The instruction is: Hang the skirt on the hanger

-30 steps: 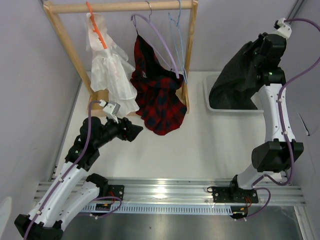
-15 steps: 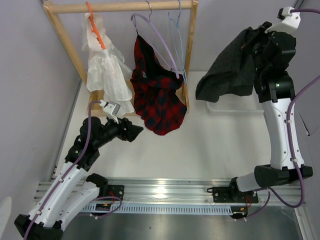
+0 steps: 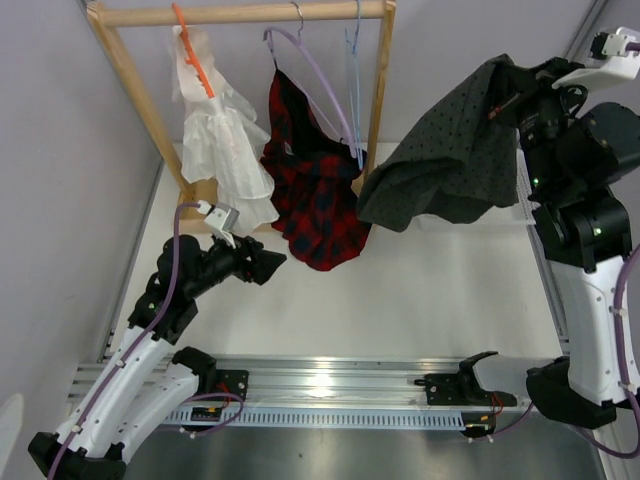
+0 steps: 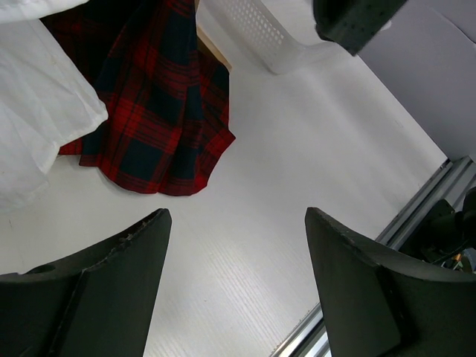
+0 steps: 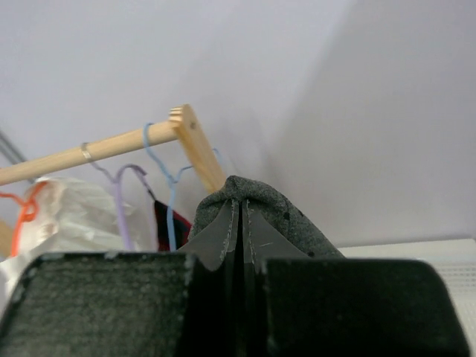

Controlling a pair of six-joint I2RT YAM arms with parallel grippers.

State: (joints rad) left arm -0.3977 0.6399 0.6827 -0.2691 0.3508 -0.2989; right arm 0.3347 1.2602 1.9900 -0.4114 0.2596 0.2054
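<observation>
We find the rack [image 3: 240, 13] standing at the far left of the table [image 3: 420, 300]. On its rail hang, left to right, the frilly dress [image 3: 215, 140], the plaid garment [image 3: 315, 190] and the hanger [image 3: 354, 60], the last nearest the right post. Right of the rack, the skirt [image 3: 440, 150] hangs from the right gripper [image 3: 497, 100], over the basket [image 3: 450, 222] at the table's far right; its lower corner is near the right post. The left gripper [image 3: 270, 262] sits before the dress and plaid garment, apart from both.
</observation>
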